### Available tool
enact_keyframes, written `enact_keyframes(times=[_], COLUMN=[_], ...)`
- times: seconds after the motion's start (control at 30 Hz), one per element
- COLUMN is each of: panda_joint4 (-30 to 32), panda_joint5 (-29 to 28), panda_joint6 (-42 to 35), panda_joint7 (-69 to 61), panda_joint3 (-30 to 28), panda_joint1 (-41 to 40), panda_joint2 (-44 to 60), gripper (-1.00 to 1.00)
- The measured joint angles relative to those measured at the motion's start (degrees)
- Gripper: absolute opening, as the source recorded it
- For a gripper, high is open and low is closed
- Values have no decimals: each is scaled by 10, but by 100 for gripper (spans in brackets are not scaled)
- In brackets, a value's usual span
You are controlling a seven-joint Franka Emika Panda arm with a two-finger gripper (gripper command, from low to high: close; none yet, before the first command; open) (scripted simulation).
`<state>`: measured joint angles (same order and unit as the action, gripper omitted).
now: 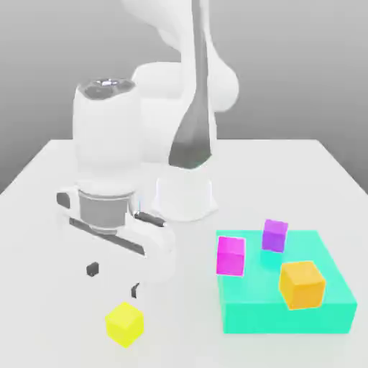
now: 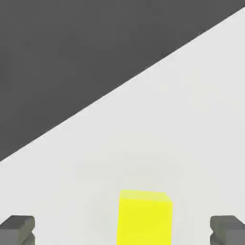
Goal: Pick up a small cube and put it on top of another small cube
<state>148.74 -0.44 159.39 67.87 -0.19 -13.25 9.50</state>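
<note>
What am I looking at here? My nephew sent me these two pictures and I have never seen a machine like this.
It is a white robot arm ending in a two-fingered gripper, drawn by a computer simulation. One picture comes from a camera away from the arm; the other from a camera on its hand, looking past the two open fingertips.

On the pale surface sit a yellow cube and a green block. Magenta, purple and orange cubes are at the block. Nothing is held: the yellow cube lies below the gripper.
</note>
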Motion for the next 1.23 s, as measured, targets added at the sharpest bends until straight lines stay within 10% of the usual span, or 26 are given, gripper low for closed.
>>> enact_keyframes(times=[0.17,0.2,0.63,0.93,1.1,1.13,1.23], panda_joint4=[-14,-17,2,-45,-38,-35,-34], panda_joint5=[7,6,4,28,2,-3,-3], panda_joint6=[79,92,3,-190,-141,-125,-125], panda_joint7=[1,1,3,-2,18,22,22], panda_joint3=[2,1,9,135,147,147,147], panda_joint1=[-3,-3,1,223,239,238,238], panda_joint2=[104,120,11,-137,-92,-79,-79], gripper=[0,-100,-100,-100,-100,100,100])
